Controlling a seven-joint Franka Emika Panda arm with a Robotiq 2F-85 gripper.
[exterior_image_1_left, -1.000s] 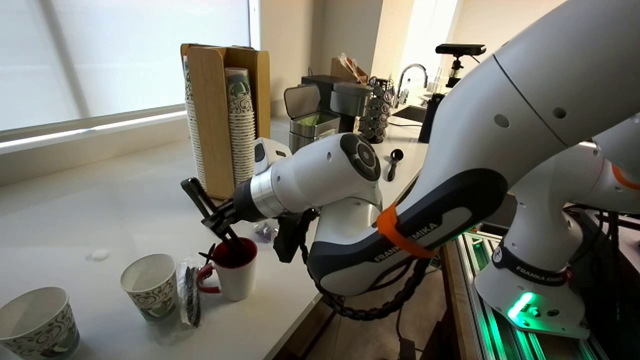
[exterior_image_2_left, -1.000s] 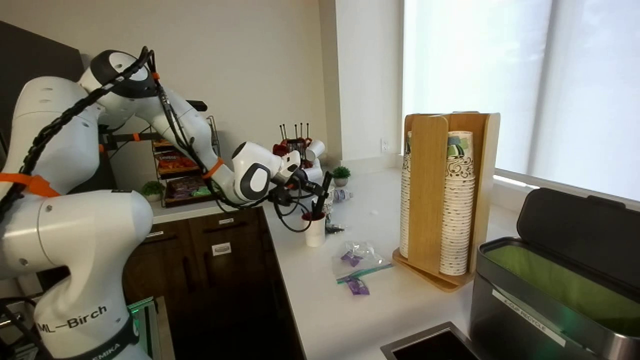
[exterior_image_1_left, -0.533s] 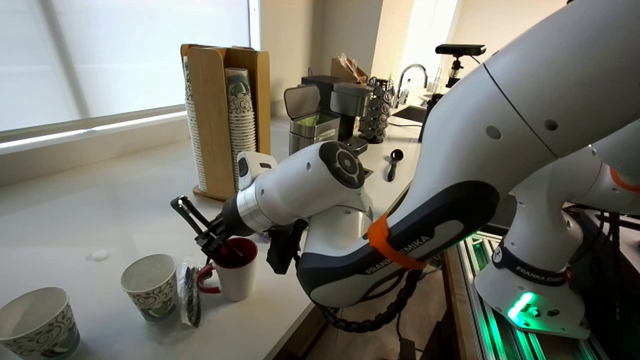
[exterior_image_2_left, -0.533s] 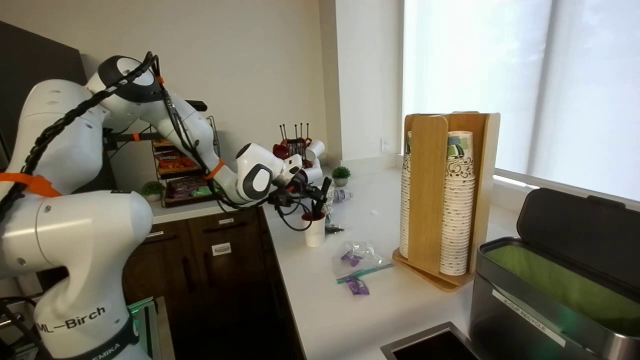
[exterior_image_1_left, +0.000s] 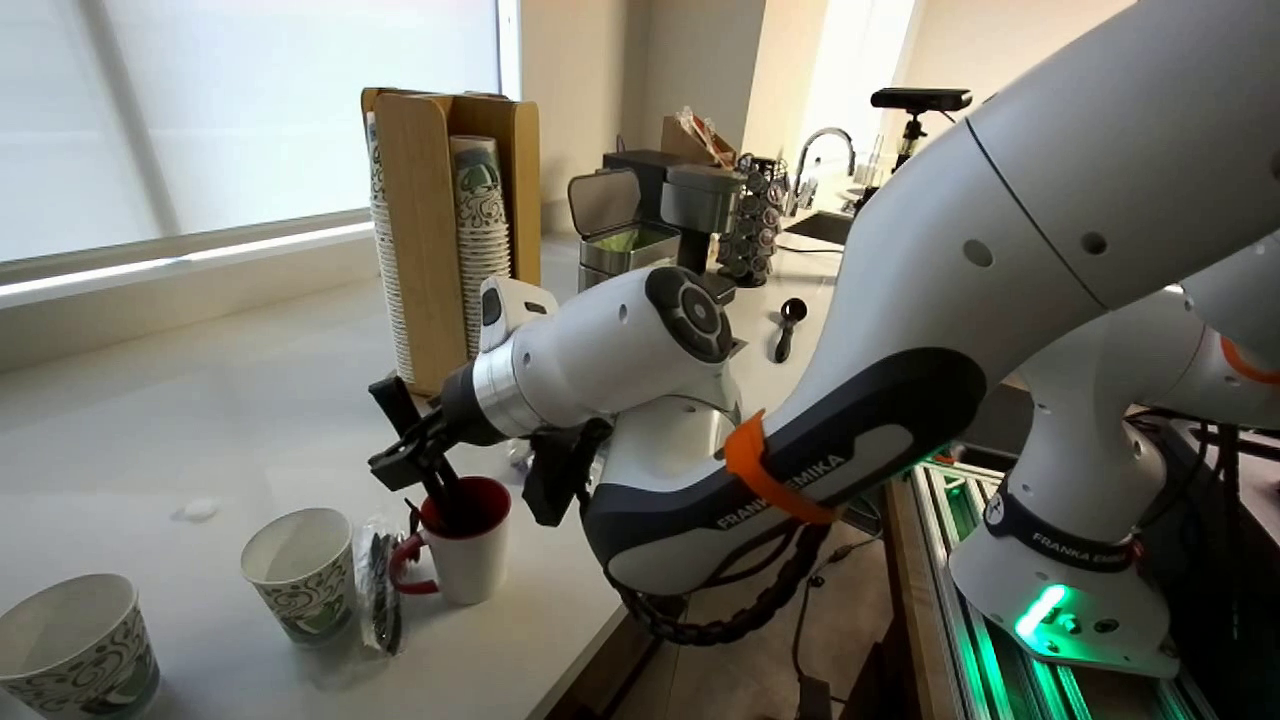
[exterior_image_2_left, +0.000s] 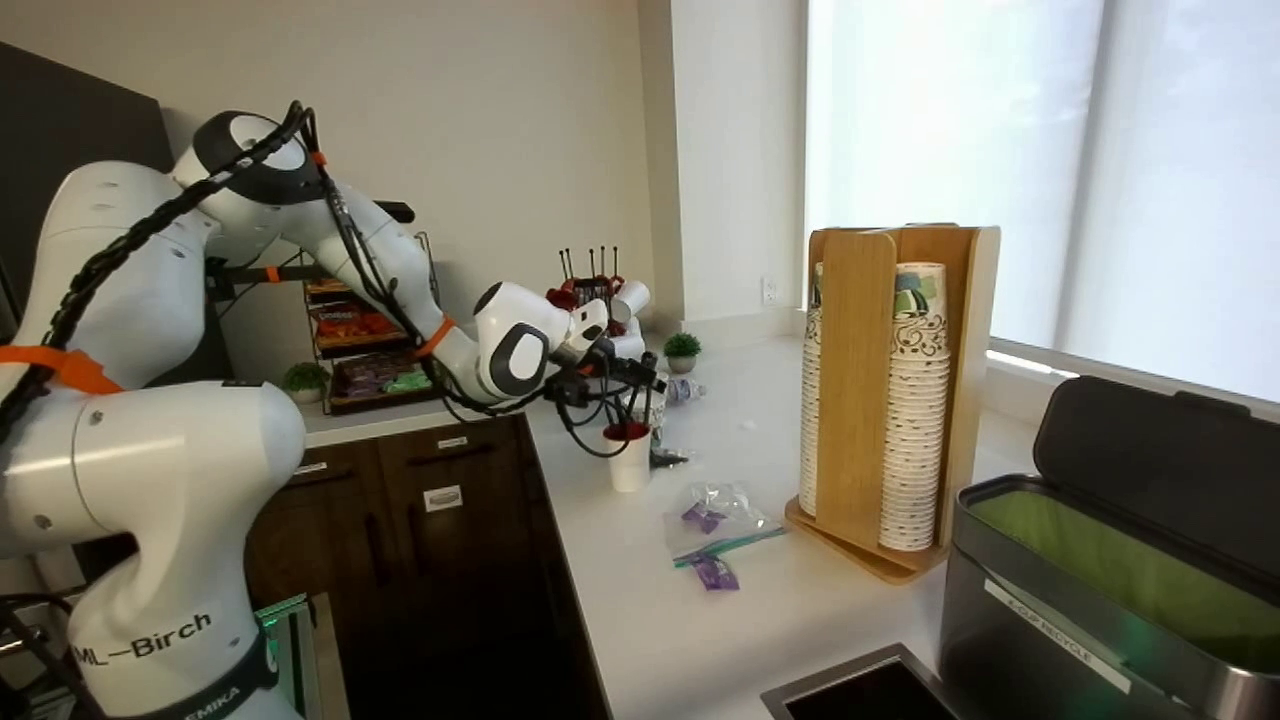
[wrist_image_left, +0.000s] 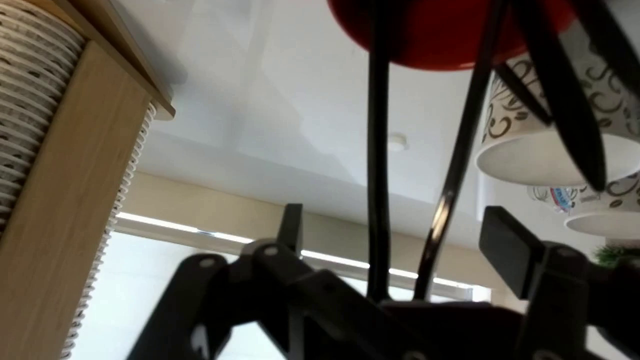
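In both exterior views a white mug (exterior_image_1_left: 470, 570) (exterior_image_2_left: 630, 468) with a red inside and red handle stands upright near the counter's front edge. Two thin, shiny black arms (wrist_image_left: 378, 150), seemingly of one tong-like utensil, rise out of the mug's red mouth (wrist_image_left: 450, 30) in the wrist view. My gripper (wrist_image_left: 400, 237) is over the mug, its jaws spread wide on both sides of these arms with a gap each side. Other black utensils (wrist_image_left: 575, 110) lean from the mug beside them. Where the two arms join is hidden behind the gripper's body in the wrist view.
Two patterned paper cups (exterior_image_1_left: 300, 575) stand left of the mug, with a clear packet (exterior_image_1_left: 380, 585) of black things between. A tall wooden cup dispenser (exterior_image_2_left: 845, 400) is behind. A zip bag (exterior_image_2_left: 715, 520) with purple pieces and a metal bin (exterior_image_2_left: 1090, 610) share the counter.
My jaws were closed together on the black utensil and have spread apart. The arm dipped with it into the mug, then rose slightly. The mug has shifted a little.
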